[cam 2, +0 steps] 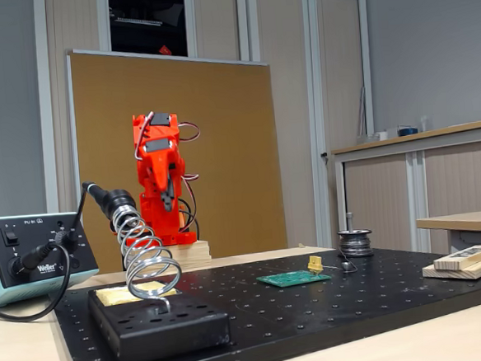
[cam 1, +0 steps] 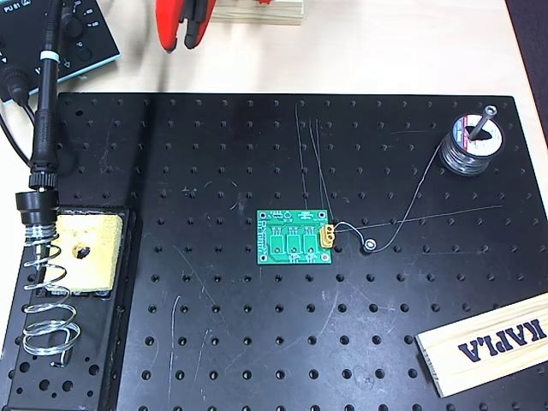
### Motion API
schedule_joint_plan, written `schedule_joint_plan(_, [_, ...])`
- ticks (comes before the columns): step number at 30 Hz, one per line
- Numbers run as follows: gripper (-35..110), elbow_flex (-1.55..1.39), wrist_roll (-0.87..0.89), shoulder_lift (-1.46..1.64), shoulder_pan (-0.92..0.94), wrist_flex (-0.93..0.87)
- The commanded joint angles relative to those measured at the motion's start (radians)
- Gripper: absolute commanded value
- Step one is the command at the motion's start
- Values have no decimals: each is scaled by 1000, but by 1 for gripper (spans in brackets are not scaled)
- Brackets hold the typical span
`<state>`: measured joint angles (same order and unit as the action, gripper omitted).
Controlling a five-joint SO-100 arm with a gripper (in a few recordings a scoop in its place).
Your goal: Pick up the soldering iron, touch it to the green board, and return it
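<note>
Two end effector [cam 1: 181, 30] fingers sit partly open overhead; soldering iron [cam 1: 43, 103] rests in its stand.

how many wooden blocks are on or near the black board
3. Two stacked KAPLA wooden planks lie at the perforated board's bottom right corner in the overhead view; another wooden block sits beyond the top edge, under the red arm.

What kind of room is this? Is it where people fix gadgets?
Probably an electronics workbench in a lab or office: a soldering iron in its coil stand, a Weller control box, and a green board.
</note>
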<state>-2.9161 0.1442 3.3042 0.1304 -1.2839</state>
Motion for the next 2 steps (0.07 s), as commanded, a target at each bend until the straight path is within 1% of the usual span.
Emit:
schedule_joint_plan(1, [15, -44, 23, 18, -20, -3])
schedule_joint_plan(2, [15, -60, 25, 18, -21, -2])
